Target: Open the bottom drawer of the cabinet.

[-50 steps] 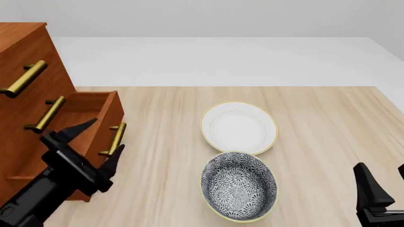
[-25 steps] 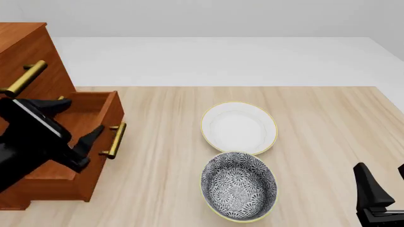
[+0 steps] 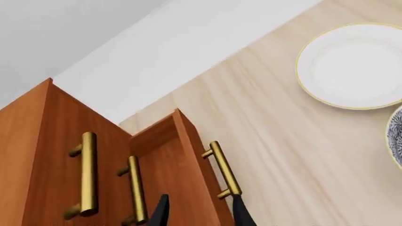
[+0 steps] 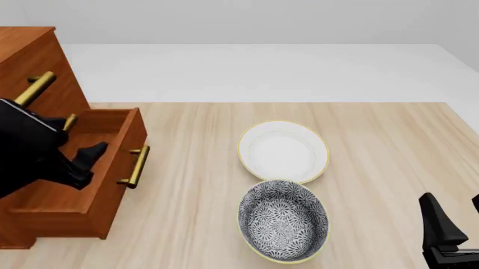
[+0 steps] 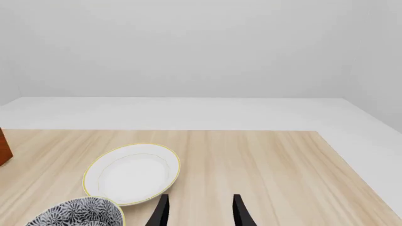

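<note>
Right of the pulled-out bottom drawer (image 4: pixel 90 185): white bowl (image 4: pixel 284 151), patterned bowl (image 4: pixel 283 220).

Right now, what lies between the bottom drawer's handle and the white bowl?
Only bare tabletop lies between the bottom drawer's handle and the white bowl, as the front view shows.

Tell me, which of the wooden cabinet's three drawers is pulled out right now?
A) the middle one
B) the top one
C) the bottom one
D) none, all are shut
C: in the front view the bottom drawer stands out from the cabinet with its plain wood inside showing, while the two drawers above sit flush.
</note>
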